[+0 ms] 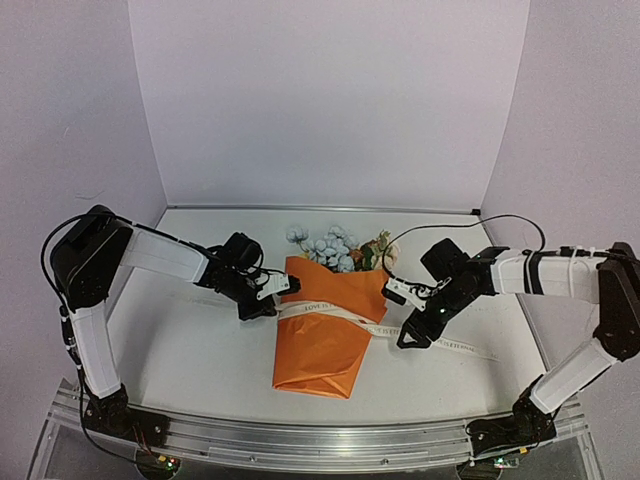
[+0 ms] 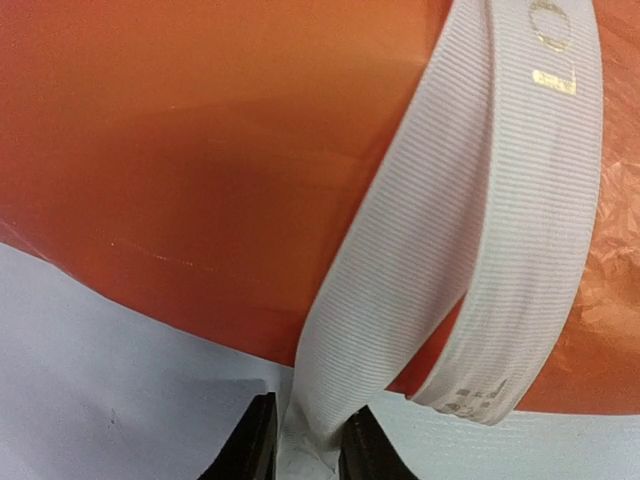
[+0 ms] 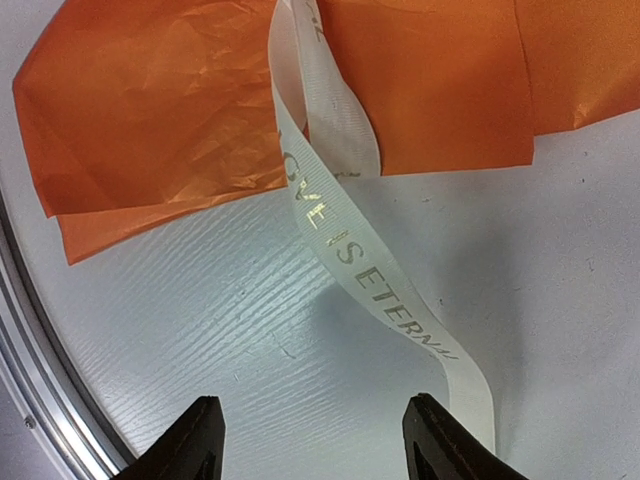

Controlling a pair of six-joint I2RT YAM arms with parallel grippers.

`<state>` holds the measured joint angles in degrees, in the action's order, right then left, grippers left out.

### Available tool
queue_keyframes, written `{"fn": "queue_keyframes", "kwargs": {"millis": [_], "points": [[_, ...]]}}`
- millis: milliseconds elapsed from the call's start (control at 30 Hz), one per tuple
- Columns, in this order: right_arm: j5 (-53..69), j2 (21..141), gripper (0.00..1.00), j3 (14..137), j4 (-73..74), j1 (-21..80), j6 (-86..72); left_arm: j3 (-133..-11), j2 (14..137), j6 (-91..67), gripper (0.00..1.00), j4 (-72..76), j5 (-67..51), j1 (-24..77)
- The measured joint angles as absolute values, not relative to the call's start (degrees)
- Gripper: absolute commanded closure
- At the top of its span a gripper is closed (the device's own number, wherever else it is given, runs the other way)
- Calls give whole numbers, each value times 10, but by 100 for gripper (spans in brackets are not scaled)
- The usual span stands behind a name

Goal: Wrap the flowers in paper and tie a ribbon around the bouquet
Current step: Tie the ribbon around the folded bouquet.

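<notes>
Nearest the lens, left fingers point(image 2: 252, 445) pinched on the ribbon point(image 2: 480, 230) at the bouquet point(image 1: 325, 330) left edge, left arm point(image 1: 165, 255) stretched low across the surface point(image 1: 200, 350). Right fingers point(image 3: 195, 440) spread wide, holding nothing, angled down over the ribbon's loose tail. At the far end, flowers point(image 1: 330, 243) poking out.

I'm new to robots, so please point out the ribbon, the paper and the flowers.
ribbon point(image 3: 345, 255): right wrist view, on its lettered stretch.
paper point(image 1: 315, 355): top view, lower half of the orange wrap.
flowers point(image 1: 328, 245): top view, on the pale blue blooms.
</notes>
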<state>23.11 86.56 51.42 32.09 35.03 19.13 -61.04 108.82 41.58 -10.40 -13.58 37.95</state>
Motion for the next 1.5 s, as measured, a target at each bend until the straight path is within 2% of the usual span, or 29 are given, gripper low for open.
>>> {"fn": "queue_keyframes", "kwargs": {"millis": [433,733,1000,1267,1433,1500], "points": [[114,968,38,534,219,435,303,-601,1088,404,84,-84,-140,380],[27,986,39,534,144,444,332,-599,1087,404,85,-84,-139,380],[31,950,36,528,146,444,335,-599,1087,404,85,-84,-139,380],[56,969,36,533,164,444,344,-599,1087,404,85,-84,-138,380],[54,1007,42,544,164,443,345,-599,1087,404,86,-84,-138,380],[50,1009,54,547,160,442,342,-599,1087,404,87,-84,-137,380]]}}
